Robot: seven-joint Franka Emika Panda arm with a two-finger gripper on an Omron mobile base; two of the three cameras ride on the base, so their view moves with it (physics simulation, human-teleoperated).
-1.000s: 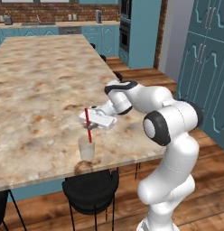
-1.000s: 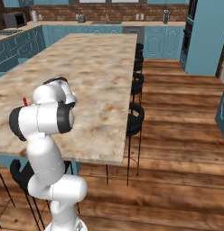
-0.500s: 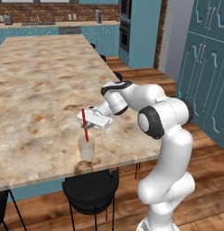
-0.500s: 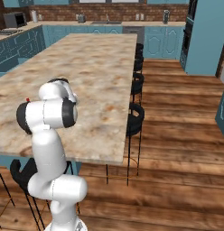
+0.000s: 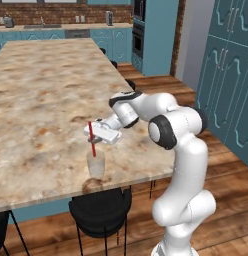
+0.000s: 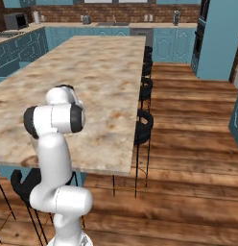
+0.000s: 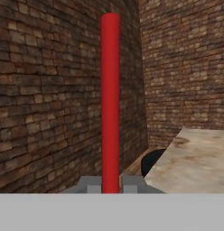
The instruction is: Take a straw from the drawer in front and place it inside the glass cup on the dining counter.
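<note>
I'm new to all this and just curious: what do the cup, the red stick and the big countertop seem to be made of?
The glass cup looks like clear, colourless glass or plastic: the counter shows through it. The straw, held in the gripper, looks like smooth matte red plastic, evenly coloured. The dining counter looks like polished beige stone, marble-like, with brown and orange speckles.
</note>
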